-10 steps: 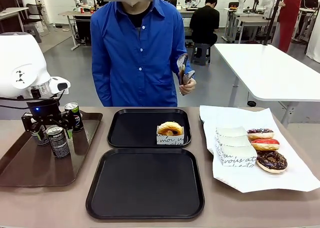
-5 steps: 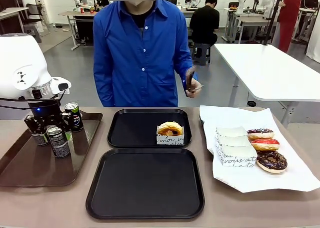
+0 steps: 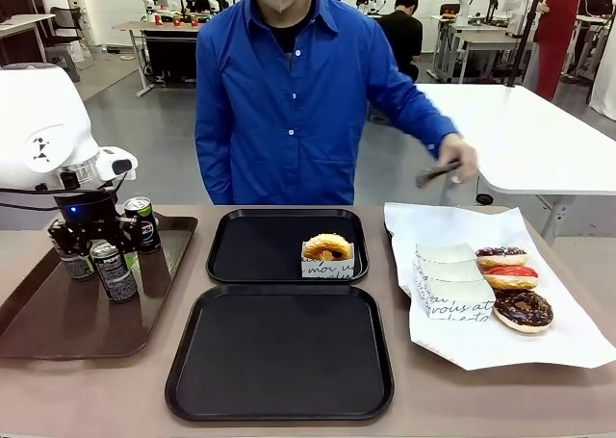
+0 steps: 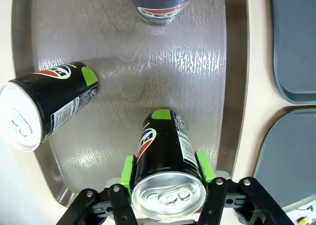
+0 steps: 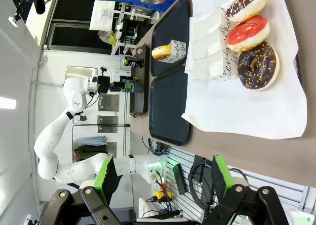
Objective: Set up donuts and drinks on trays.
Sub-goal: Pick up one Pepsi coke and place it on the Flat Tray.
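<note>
On the brown tray (image 3: 58,322) at the left stand three dark drink cans. My left gripper (image 3: 106,255) is shut on the nearest can (image 3: 115,279); in the left wrist view its green pads press both sides of that can (image 4: 165,156). Two other cans (image 3: 142,221) (image 3: 67,253) stand free beside it. A glazed donut (image 3: 327,250) in a paper sleeve sits in the far black tray (image 3: 241,255). The near black tray (image 3: 279,351) is bare. My right gripper (image 5: 163,178) is open with nothing between its fingers, off the table's right end.
A white paper sheet (image 3: 568,342) at the right carries folded sleeves (image 3: 450,284) and three donuts: sprinkled (image 3: 501,256), red (image 3: 510,277), chocolate (image 3: 523,309). The person stands at the far side, a hand with tongs (image 3: 448,170) stretched above the sheet.
My left gripper went from wide open to shut on the nearest can. The person leaned in and swung the tongs hand from chest height out to the right above the paper sheet.
</note>
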Robot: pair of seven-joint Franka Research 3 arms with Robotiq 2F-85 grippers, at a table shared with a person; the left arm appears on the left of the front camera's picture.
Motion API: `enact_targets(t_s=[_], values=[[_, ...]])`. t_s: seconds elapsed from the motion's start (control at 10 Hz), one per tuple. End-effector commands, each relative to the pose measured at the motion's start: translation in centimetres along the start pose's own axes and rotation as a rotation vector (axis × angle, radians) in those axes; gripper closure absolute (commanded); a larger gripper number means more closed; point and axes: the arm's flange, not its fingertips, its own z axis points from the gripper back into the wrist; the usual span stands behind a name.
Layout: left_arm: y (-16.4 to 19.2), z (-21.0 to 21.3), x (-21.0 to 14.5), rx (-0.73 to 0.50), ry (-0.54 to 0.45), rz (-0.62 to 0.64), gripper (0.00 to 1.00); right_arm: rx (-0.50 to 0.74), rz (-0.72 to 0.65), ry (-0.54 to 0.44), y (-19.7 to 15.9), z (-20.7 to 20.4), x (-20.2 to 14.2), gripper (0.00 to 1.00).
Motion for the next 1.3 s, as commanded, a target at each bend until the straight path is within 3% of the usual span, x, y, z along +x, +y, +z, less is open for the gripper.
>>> enact_targets(t_s=[0.0,0.4,0.6,0.8,0.9,1.2], values=[[0.0,2.9,-1.8,0.021,-0.018,-0.046,1.0,0.015,0.009,-0.005,0.1,0.0,0.1,0.0],[0.5,11.8,-7.5,0.007,-0.086,-0.109,1.0,0.015,0.009,-0.005,0.1,0.0,0.1,0.0],[1.8,12.4,-7.3,-0.025,-0.114,-0.064,1.0,0.015,0.009,-0.005,0.1,0.0,0.1,0.0],[0.3,12.7,-7.5,0.026,-0.078,-0.097,1.0,0.015,0.009,-0.005,0.1,0.0,0.1,0.0],[1.1,13.5,-7.8,0.01,-0.096,-0.079,0.42,0.015,0.009,-0.005,0.1,0.0,0.1,0.0],[-5.2,14.3,-5.5,0.02,-0.177,-0.164,0.42,0.015,0.009,-0.005,0.1,0.0,0.1,0.0]])
